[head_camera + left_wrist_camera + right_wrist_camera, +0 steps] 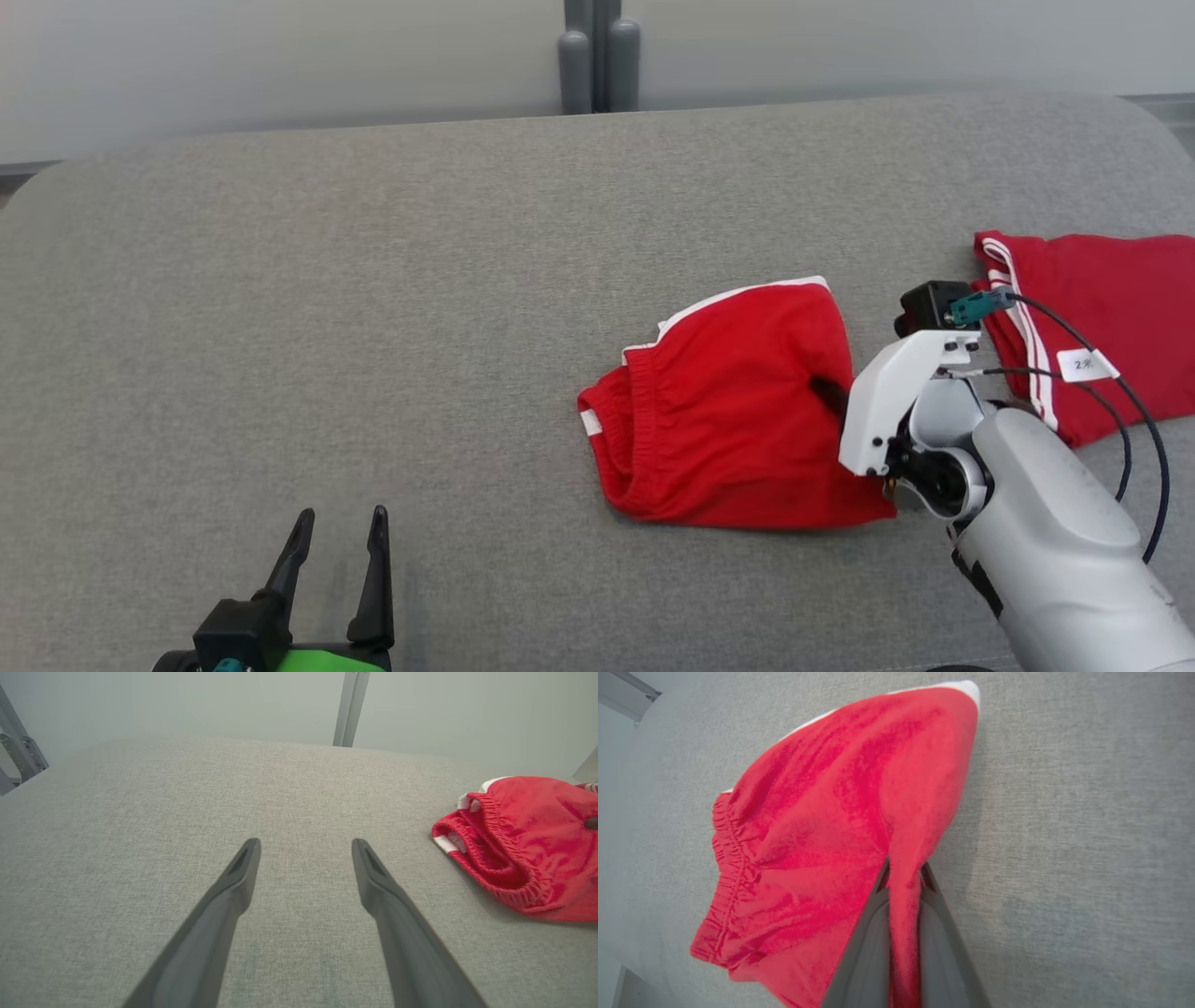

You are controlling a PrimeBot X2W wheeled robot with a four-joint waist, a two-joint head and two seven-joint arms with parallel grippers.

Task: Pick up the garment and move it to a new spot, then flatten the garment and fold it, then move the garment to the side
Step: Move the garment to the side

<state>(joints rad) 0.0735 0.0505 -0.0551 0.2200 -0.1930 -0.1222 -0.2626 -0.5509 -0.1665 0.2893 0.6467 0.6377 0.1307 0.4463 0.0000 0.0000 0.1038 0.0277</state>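
Pinching the shorts (728, 420) at their 3 o'clock edge with my right gripper (903, 877) | shorts are lying mid-cushion (373, 280), stretching toward 9 o'clock | left gripper (343, 518) is hovering spread at 7 o'clock, farther off.

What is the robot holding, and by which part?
The red shorts, pinched between the right fingers by a fold opposite the waistband. The left fingers hold nothing.

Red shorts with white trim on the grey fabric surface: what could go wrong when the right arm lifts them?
1. The right jaws are shut on only a thin ridge of the red elastic-waist shorts, so the cloth may slip out.
2. The second red garment with white stripes lies close beside the right arm and its black cable; they might catch it.
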